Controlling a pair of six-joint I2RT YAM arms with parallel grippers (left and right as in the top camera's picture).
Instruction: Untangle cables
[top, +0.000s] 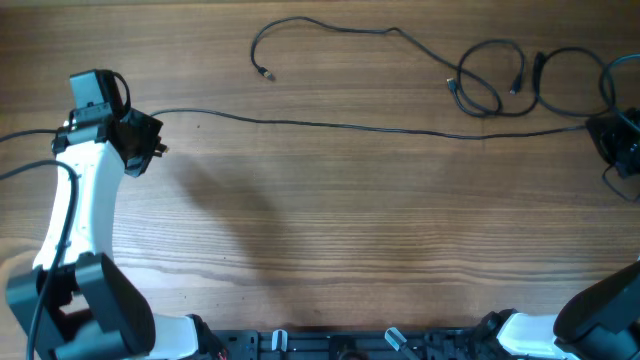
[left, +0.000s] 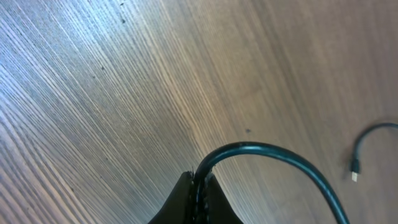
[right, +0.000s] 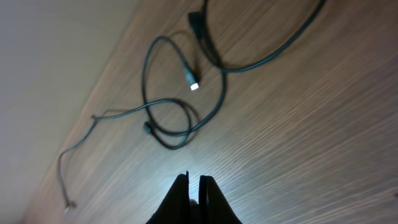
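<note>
A long black cable (top: 350, 125) runs almost straight across the table between my two grippers. My left gripper (top: 152, 140) is shut on its left end. In the left wrist view the cable (left: 267, 148) arcs out of the closed jaws (left: 200, 177). My right gripper (top: 612, 140) sits at the far right where this cable ends. Its jaws (right: 194, 180) are closed to a thin slit, and the cable barely shows in it. A thinner cable (top: 330, 22) with looped cords (top: 490, 80) lies at the back right. The loops (right: 168, 118) also show in the right wrist view.
The thin cable's free plug (top: 265, 73) lies at back centre and also shows in the left wrist view (left: 354, 174). Another loop (top: 570, 85) lies by the right gripper. A bright plug tip (right: 194, 86) lies among the loops. The table's far edge is close behind them.
</note>
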